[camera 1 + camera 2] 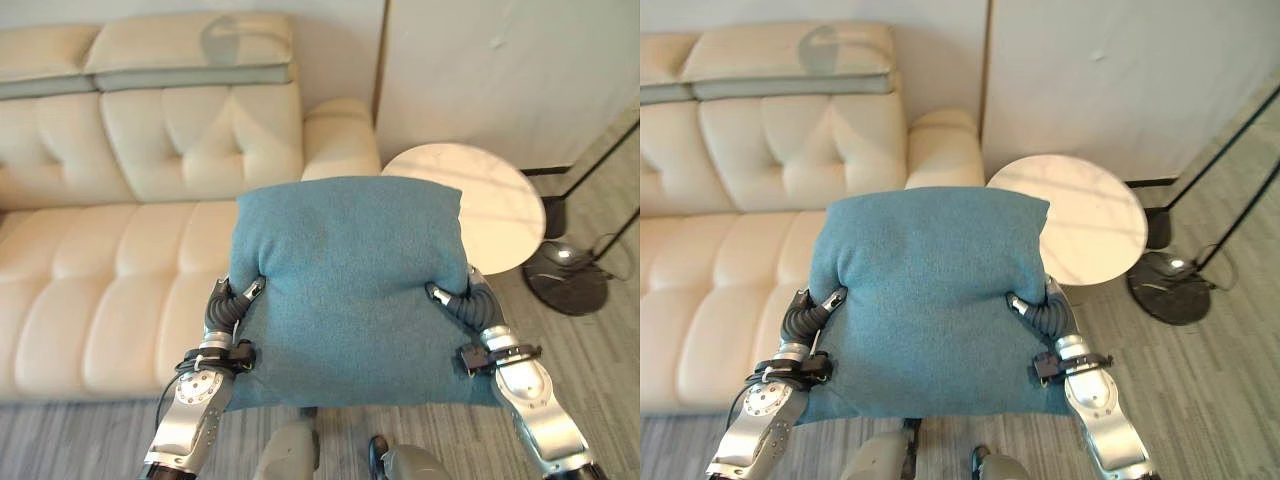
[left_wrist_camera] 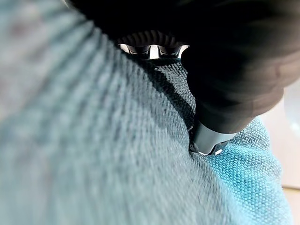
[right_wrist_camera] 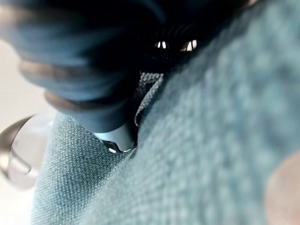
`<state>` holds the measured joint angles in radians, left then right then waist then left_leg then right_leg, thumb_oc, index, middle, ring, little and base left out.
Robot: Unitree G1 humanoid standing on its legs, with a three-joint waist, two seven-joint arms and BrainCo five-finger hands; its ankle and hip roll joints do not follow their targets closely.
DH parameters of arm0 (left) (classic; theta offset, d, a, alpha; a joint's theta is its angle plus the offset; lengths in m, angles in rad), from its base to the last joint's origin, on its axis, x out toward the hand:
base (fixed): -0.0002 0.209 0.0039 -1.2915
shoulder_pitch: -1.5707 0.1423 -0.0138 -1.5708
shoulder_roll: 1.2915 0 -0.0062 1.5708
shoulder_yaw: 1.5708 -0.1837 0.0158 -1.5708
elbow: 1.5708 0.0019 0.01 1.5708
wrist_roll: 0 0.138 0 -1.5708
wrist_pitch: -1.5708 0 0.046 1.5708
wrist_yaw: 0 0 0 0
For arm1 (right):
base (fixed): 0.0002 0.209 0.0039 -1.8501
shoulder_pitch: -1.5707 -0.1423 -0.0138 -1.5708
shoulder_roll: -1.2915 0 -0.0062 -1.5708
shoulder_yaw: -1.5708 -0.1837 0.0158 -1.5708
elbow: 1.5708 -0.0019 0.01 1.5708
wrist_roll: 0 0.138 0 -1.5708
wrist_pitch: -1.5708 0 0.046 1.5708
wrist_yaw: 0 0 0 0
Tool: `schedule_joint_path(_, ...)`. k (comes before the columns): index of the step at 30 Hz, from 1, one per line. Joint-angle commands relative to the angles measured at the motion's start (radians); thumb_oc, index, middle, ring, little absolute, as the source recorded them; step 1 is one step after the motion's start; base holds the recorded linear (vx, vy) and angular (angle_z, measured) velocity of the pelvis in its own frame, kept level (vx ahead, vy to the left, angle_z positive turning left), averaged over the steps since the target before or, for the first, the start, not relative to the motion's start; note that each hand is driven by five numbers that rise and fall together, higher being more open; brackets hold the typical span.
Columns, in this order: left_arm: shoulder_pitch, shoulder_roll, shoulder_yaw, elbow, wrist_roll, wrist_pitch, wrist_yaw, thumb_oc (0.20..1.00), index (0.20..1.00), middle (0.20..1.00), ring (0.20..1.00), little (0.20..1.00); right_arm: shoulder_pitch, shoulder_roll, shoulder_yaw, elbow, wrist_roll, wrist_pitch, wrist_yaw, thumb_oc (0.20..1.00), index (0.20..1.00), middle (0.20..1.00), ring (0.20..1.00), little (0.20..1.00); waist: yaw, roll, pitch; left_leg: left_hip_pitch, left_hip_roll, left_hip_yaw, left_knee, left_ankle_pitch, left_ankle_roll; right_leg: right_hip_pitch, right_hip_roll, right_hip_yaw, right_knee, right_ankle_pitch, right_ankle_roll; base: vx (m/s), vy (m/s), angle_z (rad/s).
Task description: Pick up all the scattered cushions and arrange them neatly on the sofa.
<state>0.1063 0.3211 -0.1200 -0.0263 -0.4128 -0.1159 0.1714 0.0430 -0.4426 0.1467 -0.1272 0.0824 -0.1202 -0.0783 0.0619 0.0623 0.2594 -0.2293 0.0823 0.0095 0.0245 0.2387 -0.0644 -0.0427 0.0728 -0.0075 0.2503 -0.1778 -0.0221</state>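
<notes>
I hold a large teal cushion (image 1: 350,280) up in front of me with both hands, over the front edge of the cream sofa (image 1: 120,260). My left hand (image 1: 235,305) grips its left side and my right hand (image 1: 455,300) its right side, both sunk into the fabric. In the left wrist view the thumb (image 2: 206,140) digs into the teal weave (image 2: 93,140) with the fingers curled on the other side of a fold. The right wrist view shows the same pinch, thumb (image 3: 115,138) pressed into the cushion (image 3: 187,140).
The sofa's right armrest (image 1: 340,135) is just beyond the cushion. A round white side table (image 1: 495,205) stands to the right of it. A floor lamp's dark base (image 1: 565,275) and thin poles stand further right, before a white wall.
</notes>
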Motion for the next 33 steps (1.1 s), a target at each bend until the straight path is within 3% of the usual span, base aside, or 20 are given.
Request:
schedule_joint_path(1, -0.057, 0.031, -0.053, -0.082, -0.001, -0.095, -0.059, 0.2, 0.2, 0.2, 0.2, 0.2, -0.057, 0.024, 0.015, -0.064, 0.038, -0.103, -0.007, 0.2, 0.2, 0.2, 0.2, 0.2, -0.011, -0.063, -0.06, -0.077, -0.076, 0.112, -0.036, -0.068, -0.026, 0.059, 0.007, 0.013, -0.07, -0.015, 0.044, -0.42, 0.025, 0.49)
schedule_joint_path(3, -0.065, 0.025, -0.063, -0.083, -0.01, -0.096, -0.072, 0.2, 0.2, 0.2, 0.2, 0.2, -0.049, 0.023, 0.013, -0.051, 0.055, -0.089, -0.003, 0.2, 0.2, 0.2, 0.2, 0.2, -0.046, -0.088, -0.054, -0.047, -0.075, 0.156, 0.099, -0.165, 0.012, 0.028, -0.053, -0.039, -0.101, 0.047, 0.058, -0.4, 0.042, 0.76)
schedule_joint_path(4, -0.072, 0.024, -0.069, -0.082, -0.013, -0.097, -0.078, 0.2, 0.2, 0.2, 0.2, 0.2, -0.037, 0.026, 0.008, -0.054, 0.064, -0.091, 0.002, 0.2, 0.2, 0.2, 0.2, 0.2, -0.058, -0.097, -0.059, -0.027, -0.074, 0.162, 0.132, -0.209, 0.02, 0.018, -0.073, -0.057, -0.113, 0.065, 0.066, -0.23, 0.019, 0.8)
schedule_joint_path(5, -0.072, 0.024, -0.069, -0.082, -0.013, -0.097, -0.078, 0.2, 0.2, 0.2, 0.2, 0.2, -0.037, 0.025, 0.008, -0.054, 0.064, -0.091, 0.003, 0.2, 0.2, 0.2, 0.2, 0.2, -0.059, -0.095, -0.061, -0.033, -0.072, 0.16, 0.134, -0.208, 0.02, 0.016, -0.071, -0.058, -0.116, 0.069, 0.065, -0.24, 0.036, 0.64)
schedule_joint_path(6, -0.094, 0.016, -0.089, -0.07, -0.023, -0.096, -0.084, 0.2, 0.2, 0.2, 0.2, 0.2, -0.014, 0.032, 0.001, -0.054, 0.091, -0.092, 0.019, 0.2, 0.2, 0.2, 0.2, 0.2, -0.086, -0.108, -0.076, 0.049, -0.05, 0.184, 0.171, -0.288, 0.027, 0.002, -0.105, -0.098, -0.137, 0.09, 0.072, -0.2, 0.064, 0.78)
schedule_joint_path(7, -0.109, 0.007, -0.103, -0.062, -0.029, -0.097, -0.083, 0.2, 0.2, 0.2, 0.2, 0.2, -0.005, 0.032, -0.002, -0.051, 0.104, -0.095, 0.026, 0.2, 0.2, 0.2, 0.2, 0.2, -0.101, -0.11, -0.086, 0.091, -0.033, 0.203, 0.174, -0.316, 0.026, 0.001, -0.122, -0.122, -0.156, 0.096, 0.076, -0.22, 0.086, 0.91)
schedule_joint_path(9, -0.113, 0.004, -0.11, -0.056, -0.034, -0.096, -0.086, 0.2, 0.2, 0.2, 0.2, 0.2, 0.003, 0.032, -0.009, -0.049, 0.113, -0.093, 0.028, 0.2, 0.2, 0.2, 0.2, 0.2, -0.111, -0.109, -0.096, 0.113, -0.022, 0.214, 0.161, -0.319, 0.023, 0.0, -0.131, -0.144, -0.169, 0.101, 0.078, -0.07, 0.092, 0.9)
schedule_joint_path(10, -0.121, -0.003, -0.124, -0.04, -0.035, -0.089, -0.091, 0.2, 0.2, 0.2, 0.2, 0.2, 0.034, 0.039, -0.041, -0.043, 0.131, -0.096, 0.036, 0.2, 0.2, 0.2, 0.2, 0.2, -0.143, -0.099, -0.11, 0.193, 0.038, 0.326, 0.088, -0.296, 0.001, 0.002, -0.165, -0.231, -0.183, 0.117, 0.095, -0.03, 0.107, 0.81)
schedule_joint_path(11, -0.121, -0.003, -0.124, -0.04, -0.035, -0.089, -0.091, 0.2, 0.2, 0.2, 0.2, 0.2, 0.034, 0.039, -0.041, -0.043, 0.131, -0.096, 0.036, 0.2, 0.2, 0.2, 0.2, 0.2, -0.143, -0.099, -0.109, 0.194, 0.038, 0.326, 0.088, -0.295, 0.001, 0.003, -0.165, -0.231, -0.183, 0.117, 0.095, 0.04, 0.271, 1.31)
schedule_joint_path(12, -0.118, 0.0, -0.136, -0.034, -0.031, -0.08, -0.106, 0.2, 0.2, 0.2, 0.2, 0.2, 0.059, 0.054, -0.062, -0.042, 0.144, -0.09, 0.033, 0.2, 0.2, 0.2, 0.2, 0.2, -0.164, -0.072, -0.129, 0.242, 0.063, 0.386, -0.001, -0.281, -0.026, 0.025, -0.178, -0.28, -0.211, 0.114, 0.115, 0.09, 0.199, 1.2)
schedule_joint_path(17, -0.082, 0.005, -0.113, -0.035, -0.007, -0.07, -0.121, 0.2, 0.2, 0.2, 0.2, 0.2, 0.053, 0.061, -0.05, -0.026, 0.157, -0.079, 0.042, 0.2, 0.2, 0.2, 0.2, 0.2, -0.161, -0.073, -0.13, 0.255, 0.031, 0.349, -0.04, -0.276, -0.025, 0.063, -0.188, -0.292, -0.247, 0.139, 0.128, 0.08, 0.18, 0.78)
schedule_joint_path(22, -0.048, 0.025, -0.084, -0.033, 0.015, -0.062, -0.134, 0.2, 0.2, 0.2, 0.2, 0.2, 0.03, 0.075, -0.013, -0.022, 0.161, -0.065, 0.068, 0.2, 0.2, 0.2, 0.2, 0.2, -0.129, -0.093, -0.116, 0.251, 0.003, 0.337, -0.032, -0.3, 0.002, 0.068, -0.21, -0.278, -0.224, 0.139, 0.145, 0.06, 0.165, 0.06)
schedule_joint_path(25, -0.033, 0.049, -0.06, -0.042, 0.029, -0.064, -0.139, 0.2, 0.2, 0.2, 0.2, 0.2, 0.011, 0.085, 0.016, -0.022, 0.187, -0.054, 0.096, 0.2, 0.2, 0.2, 0.2, 0.2, -0.104, -0.115, -0.091, 0.203, -0.017, 0.328, 0.038, -0.32, 0.034, 0.042, -0.238, -0.263, -0.193, 0.156, 0.147, 0.01, 0.172, -0.05)
schedule_joint_path(26, -0.032, 0.049, -0.06, -0.042, 0.029, -0.064, -0.139, 0.2, 0.2, 0.2, 0.2, 0.2, 0.012, 0.085, 0.016, -0.021, 0.187, -0.054, 0.096, 0.2, 0.2, 0.2, 0.2, 0.2, -0.104, -0.112, -0.095, 0.211, -0.017, 0.313, 0.038, -0.343, 0.028, 0.05, -0.235, -0.253, -0.191, 0.14, 0.155, 0.15, 0.196, -0.04)
schedule_joint_path(30, -0.02, 0.062, -0.05, -0.048, 0.027, -0.064, -0.144, 0.2, 0.2, 0.2, 0.2, 0.2, 0.014, 0.098, 0.04, -0.031, 0.211, -0.051, 0.127, 0.2, 0.2, 0.2, 0.2, 0.2, -0.075, -0.116, -0.084, 0.174, -0.061, 0.274, 0.078, -0.382, 0.071, 0.018, -0.29, -0.238, -0.085, 0.162, 0.176, 0.11, 0.242, 0.02)
schedule_joint_path(31, -0.023, 0.064, -0.052, -0.048, 0.027, -0.062, -0.145, 0.2, 0.2, 0.2, 0.2, 0.2, 0.017, 0.101, 0.039, -0.035, 0.212, -0.053, 0.13, 0.2, 0.2, 0.2, 0.2, 0.2, -0.073, -0.115, -0.077, 0.163, -0.067, 0.278, 0.079, -0.365, 0.085, -0.007, -0.305, -0.243, -0.033, 0.186, 0.166, 0.04, 0.245, 0.14)
schedule_joint_path(33, -0.035, 0.071, -0.063, -0.046, 0.03, -0.061, -0.143, 0.2, 0.2, 0.2, 0.2, 0.2, 0.024, 0.11, 0.035, -0.045, 0.224, -0.057, 0.133, 0.2, 0.2, 0.2, 0.2, 0.2, -0.082, -0.108, -0.066, 0.17, -0.082, 0.247, 0.091, -0.383, 0.1, -0.06, -0.301, -0.209, 0.082, 0.198, 0.161, 0.1, 0.2, 0.27)
